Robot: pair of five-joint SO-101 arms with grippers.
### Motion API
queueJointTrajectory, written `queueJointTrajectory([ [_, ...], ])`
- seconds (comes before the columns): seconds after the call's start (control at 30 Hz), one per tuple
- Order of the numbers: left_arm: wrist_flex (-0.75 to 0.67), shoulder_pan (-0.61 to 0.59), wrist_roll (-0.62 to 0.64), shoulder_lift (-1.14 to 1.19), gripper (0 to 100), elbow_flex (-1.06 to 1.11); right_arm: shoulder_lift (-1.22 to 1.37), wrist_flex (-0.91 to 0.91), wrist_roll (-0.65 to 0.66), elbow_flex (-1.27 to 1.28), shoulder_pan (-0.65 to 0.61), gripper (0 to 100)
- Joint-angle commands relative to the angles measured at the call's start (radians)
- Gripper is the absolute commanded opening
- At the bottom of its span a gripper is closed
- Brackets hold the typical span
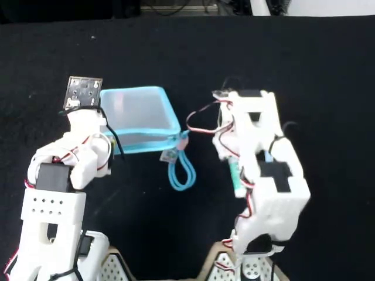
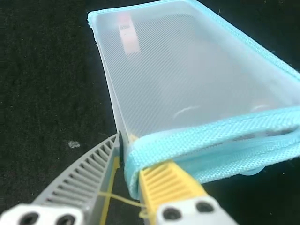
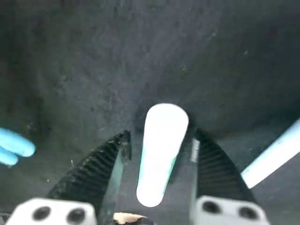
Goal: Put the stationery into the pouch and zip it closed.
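Your left arm [image 1: 55,199] rises from the near left side and leans forward, with its wrist bent inward. Your left gripper [image 2: 130,154] is clamped tight. Its grey finger [image 2: 89,178] and yellow finger [image 2: 164,185] pinch one corner of the pouch [image 2: 197,93] between their tips. Your right arm [image 1: 272,175] stands on the near right, folded over itself, with the wrist pointing straight down. Your right gripper [image 3: 160,140] hangs with its jaws apart. A black finger [image 3: 93,173] sits on either side of a white pen [image 3: 161,154], and a gap shows on both sides.
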Motion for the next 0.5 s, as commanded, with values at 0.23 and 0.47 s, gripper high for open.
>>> queueJointTrajectory([
  [0.23,-0.011,-0.002,0.012,-0.003,3,-0.01,-0.061,0.086,-0.066,-0.252,0.035,1.1],
  [0.47,-0.011,-0.002,0.012,-0.003,3,-0.01,-0.326,0.094,-0.095,-0.206,0.038,1.1],
])
